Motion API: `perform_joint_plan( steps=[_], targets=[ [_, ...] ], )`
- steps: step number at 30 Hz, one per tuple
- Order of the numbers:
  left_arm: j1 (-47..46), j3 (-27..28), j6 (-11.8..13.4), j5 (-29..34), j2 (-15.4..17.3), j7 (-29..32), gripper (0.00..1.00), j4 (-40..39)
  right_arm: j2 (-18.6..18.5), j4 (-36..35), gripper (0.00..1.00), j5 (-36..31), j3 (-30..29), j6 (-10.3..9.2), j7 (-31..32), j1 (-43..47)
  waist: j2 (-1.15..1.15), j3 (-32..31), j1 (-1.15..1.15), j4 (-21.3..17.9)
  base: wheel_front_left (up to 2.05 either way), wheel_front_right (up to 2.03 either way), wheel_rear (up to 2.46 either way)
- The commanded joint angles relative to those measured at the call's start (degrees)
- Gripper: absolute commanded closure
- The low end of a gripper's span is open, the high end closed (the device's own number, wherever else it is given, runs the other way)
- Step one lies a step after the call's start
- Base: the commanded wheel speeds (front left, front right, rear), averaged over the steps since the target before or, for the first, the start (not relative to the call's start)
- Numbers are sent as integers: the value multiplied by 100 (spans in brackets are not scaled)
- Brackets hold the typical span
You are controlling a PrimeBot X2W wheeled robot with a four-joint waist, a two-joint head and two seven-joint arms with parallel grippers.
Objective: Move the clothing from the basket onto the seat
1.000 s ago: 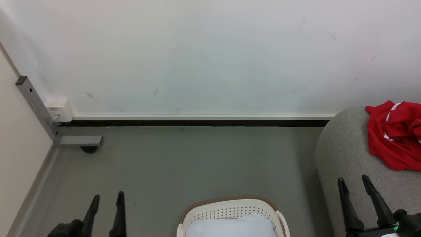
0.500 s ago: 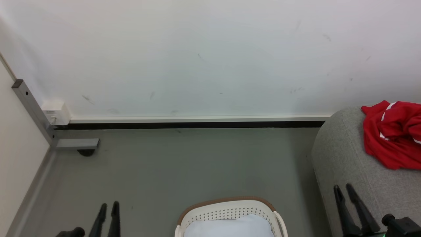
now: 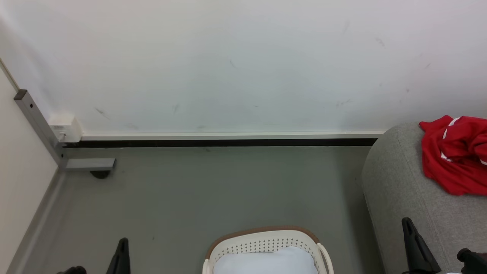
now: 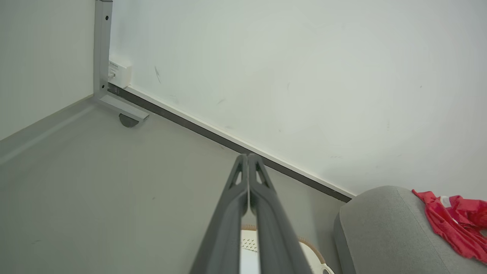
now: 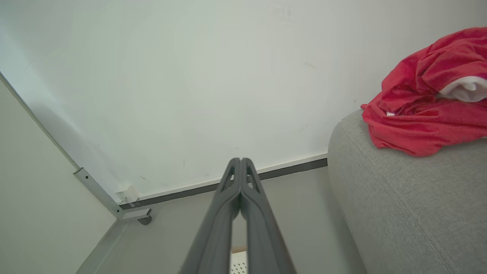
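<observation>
The red clothing [image 3: 456, 156] with white stripes lies crumpled on top of the grey seat [image 3: 399, 182] at the right; it also shows as clothing [image 5: 426, 102] on the seat [image 5: 399, 205] and as clothing [image 4: 452, 224] on the seat [image 4: 380, 228]. The cream basket [image 3: 266, 243] with a brown rim stands at the bottom centre, a pale bluish-white cushion [image 3: 266, 262] inside it. My left gripper [image 3: 122, 243] is at the lower left, my right gripper [image 3: 406, 222] at the lower right in front of the seat. Both are shut on nothing, fingertips together: left gripper [image 4: 247, 156], right gripper [image 5: 240, 160].
A white wall with a dark baseboard [image 3: 228, 142] runs across the back. A grey metal post with a foot [image 3: 89, 164] and a white box [image 3: 66, 127] stand in the left corner. Grey floor [image 3: 209, 190] lies between wall and basket.
Both grippers have closed from open to fingertips touching, and both have dropped lower in the head view. The clothing stays on the seat.
</observation>
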Motion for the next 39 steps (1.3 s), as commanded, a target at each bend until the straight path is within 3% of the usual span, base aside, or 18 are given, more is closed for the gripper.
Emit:
perform_joint_plan(
  steps=[1, 39],
  targets=[
    [-165, 35, -9, -297, 33, 69, 100, -115, -20, -69, 100, 266, -80, -2, 55, -166, 0, 5, 0, 5, 0, 0, 0],
    [-397, 137, -31, -3182, 49, 851, 100, -282, 177, 7, 100, 2831, -650, -5, 827, -378, 0, 109, 0, 84, 0, 0, 0]
  ],
)
